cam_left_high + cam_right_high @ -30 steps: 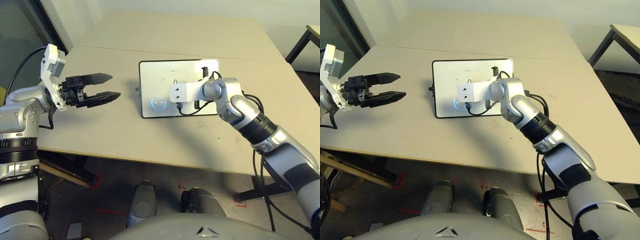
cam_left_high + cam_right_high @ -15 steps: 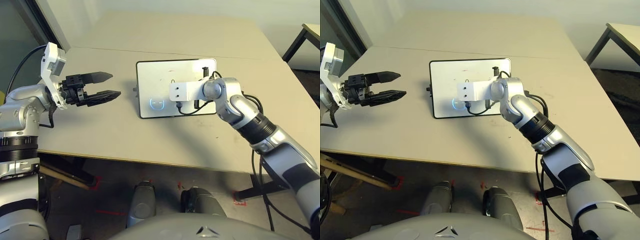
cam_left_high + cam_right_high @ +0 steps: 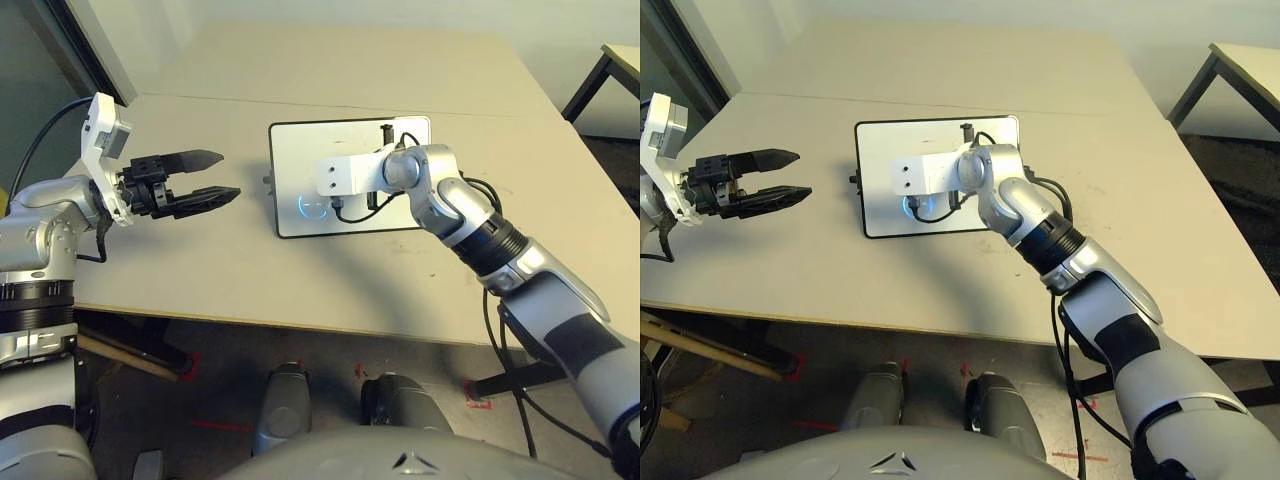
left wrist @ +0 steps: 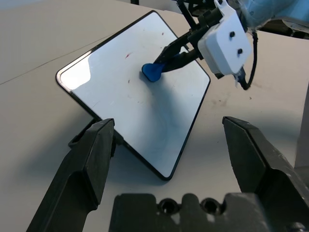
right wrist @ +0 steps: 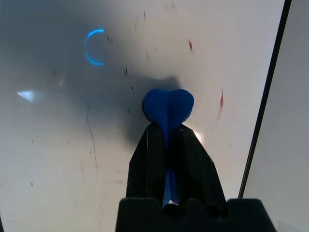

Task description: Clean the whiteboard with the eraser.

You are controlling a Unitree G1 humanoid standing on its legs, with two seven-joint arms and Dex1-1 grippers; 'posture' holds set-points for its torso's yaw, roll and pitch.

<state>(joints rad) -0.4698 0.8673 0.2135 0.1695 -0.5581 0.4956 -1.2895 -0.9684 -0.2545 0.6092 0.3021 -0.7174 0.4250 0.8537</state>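
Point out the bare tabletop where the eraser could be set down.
Table lies bare between left gripper and whiteboard, along the near edge, and right of the board. Crowded over the board: right gripper holds the eraser there.

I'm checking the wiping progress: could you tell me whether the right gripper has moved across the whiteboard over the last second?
Yes. The right gripper, shut on the eraser, has slid toward the robot's left across the whiteboard.

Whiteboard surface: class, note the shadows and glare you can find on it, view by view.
Left wrist view: the eraser casts a soft shadow across the whiteboard, and one corner glares. Right wrist view: grey shadow beside the eraser, plus a bright blue ring reflection.
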